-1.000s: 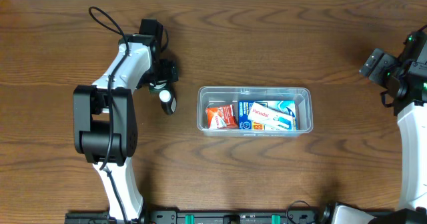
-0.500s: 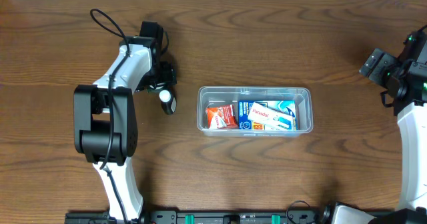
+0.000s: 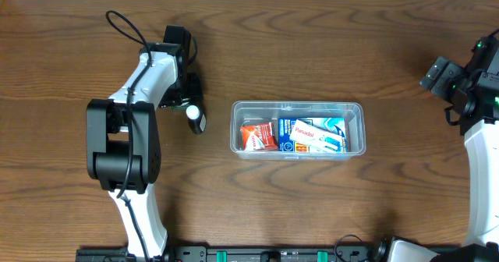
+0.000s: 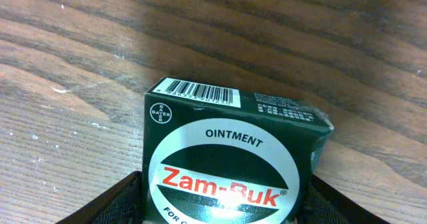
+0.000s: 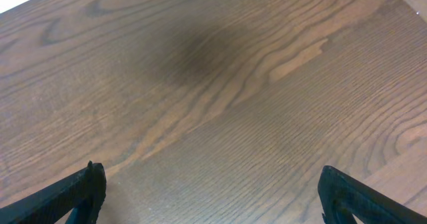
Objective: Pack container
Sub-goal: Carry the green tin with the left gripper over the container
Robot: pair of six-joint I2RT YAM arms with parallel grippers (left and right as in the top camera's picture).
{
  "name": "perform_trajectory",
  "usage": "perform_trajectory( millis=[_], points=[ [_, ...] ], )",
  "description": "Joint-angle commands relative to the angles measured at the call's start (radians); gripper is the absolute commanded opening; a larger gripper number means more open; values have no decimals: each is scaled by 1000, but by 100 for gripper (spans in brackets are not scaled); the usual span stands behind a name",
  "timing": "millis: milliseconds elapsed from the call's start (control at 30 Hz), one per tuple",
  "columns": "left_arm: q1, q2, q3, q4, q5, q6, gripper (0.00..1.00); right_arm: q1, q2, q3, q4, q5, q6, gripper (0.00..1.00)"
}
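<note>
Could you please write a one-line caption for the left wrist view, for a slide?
Left gripper holding a dark green Zam-Buk ointment box between its fingers, wooden table behind it.

Left hand (image 3: 191,104) tightens a little at the box (image 3: 196,118).

From above, the black body of the left hand looks narrower than it did a second ago. The dark bulge that stuck out on the side facing the container (image 3: 355,112) has drawn in, step by step across the three moments. The hand has also settled a touch closer to the desk (image 3: 312,44) edge of the box. The shift is slight. In the wrist view its fingers (image 4: 127,201) now lie close against both sides of the green ointment box.
</note>
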Motion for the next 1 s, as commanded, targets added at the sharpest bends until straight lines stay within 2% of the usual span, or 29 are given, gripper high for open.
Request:
perform_trajectory(
  millis=[0,333,533,767,967],
  points=[
    [0,11,6,-28,-4,3,69,-6,-1,11,-1,0,12,99],
    [-2,-71,192,-232,-1,3,67,-6,-1,11,-1,0,12,99],
    [-34,-194,253,-319,83,3,68,-6,-1,11,-1,0,12,99],
    [-179,-341,253,-402,129,3,67,-6,-1,11,-1,0,12,99],
    [-359,-372,252,-498,127,3,67,-6,-1,11,-1,0,12,99]
  ],
)
